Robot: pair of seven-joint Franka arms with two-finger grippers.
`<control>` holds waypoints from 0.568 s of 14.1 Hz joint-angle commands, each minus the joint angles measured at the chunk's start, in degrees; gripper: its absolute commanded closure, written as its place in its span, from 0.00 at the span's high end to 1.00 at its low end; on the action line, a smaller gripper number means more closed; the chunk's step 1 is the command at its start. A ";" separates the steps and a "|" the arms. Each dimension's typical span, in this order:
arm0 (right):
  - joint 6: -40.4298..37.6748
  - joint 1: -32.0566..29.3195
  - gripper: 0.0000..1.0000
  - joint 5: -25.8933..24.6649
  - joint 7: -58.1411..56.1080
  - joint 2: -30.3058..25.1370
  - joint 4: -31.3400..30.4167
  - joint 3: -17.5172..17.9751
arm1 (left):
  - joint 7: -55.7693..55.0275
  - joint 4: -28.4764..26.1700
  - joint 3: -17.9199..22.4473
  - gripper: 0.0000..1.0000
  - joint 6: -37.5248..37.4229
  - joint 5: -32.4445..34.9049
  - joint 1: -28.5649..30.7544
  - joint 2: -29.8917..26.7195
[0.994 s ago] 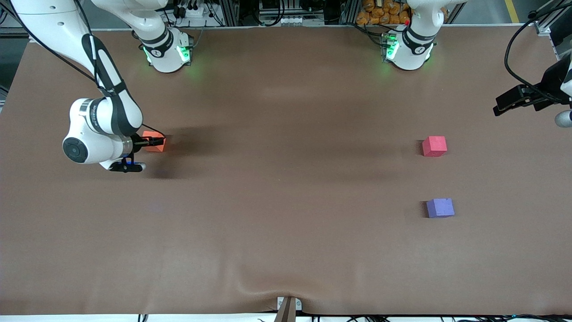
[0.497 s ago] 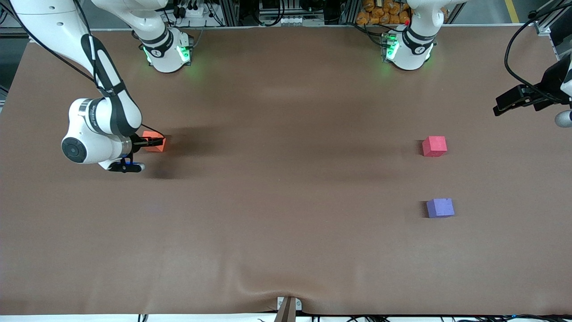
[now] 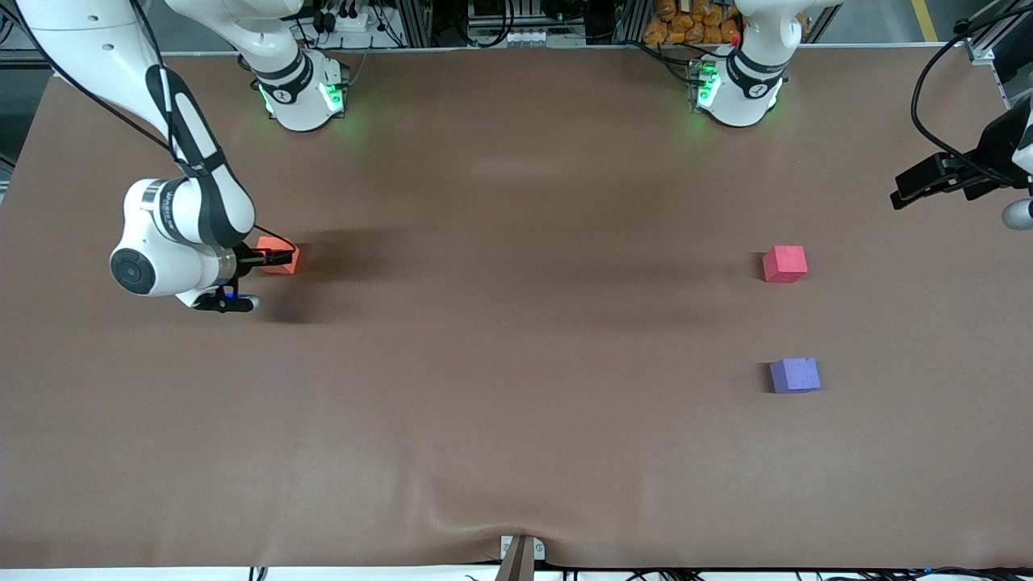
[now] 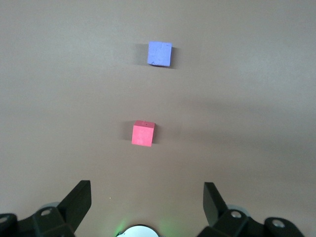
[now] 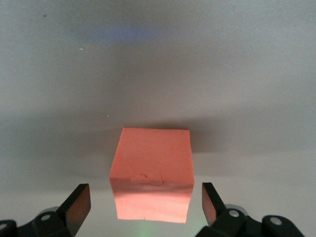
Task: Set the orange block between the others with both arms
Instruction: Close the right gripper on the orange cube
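We see a brown table with both arms over it. The right arm reaches down low at its own end of the table. The left arm waits up high at the other end, only its tip showing in the front view.

The right gripper is down at the orange block, fingers spread wide, one on either side of the block with a gap on each side, not touching it. The block sits flat on the table just under and between the fingertips, one corner edge slightly dented in the right wrist view.

The left gripper hangs over bare table, fingers spread wide, nothing between them. Out ahead of it in the left wrist view lie the red-pink block and then the purple block, well apart from each other, with bare table between them. Both lie well apart from the orange block, toward the left arm's end. The purple one is nearer the front camera than the red-pink one.
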 commanded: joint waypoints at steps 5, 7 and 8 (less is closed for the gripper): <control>0.87 -0.91 0.29 -0.68 -0.67 0.65 -1.25 0.42 | 1.25 -0.38 -0.40 1.00 -0.79 1.02 0.58 -0.87; 0.44 -1.26 0.06 -0.68 -0.67 0.48 -1.43 0.42 | 1.25 -0.38 -0.40 1.00 -0.87 1.02 0.58 -0.87; -0.79 -1.61 0.05 -0.68 -0.67 0.21 -1.25 0.50 | 1.25 -0.38 -0.40 1.00 -0.79 0.93 0.58 -0.79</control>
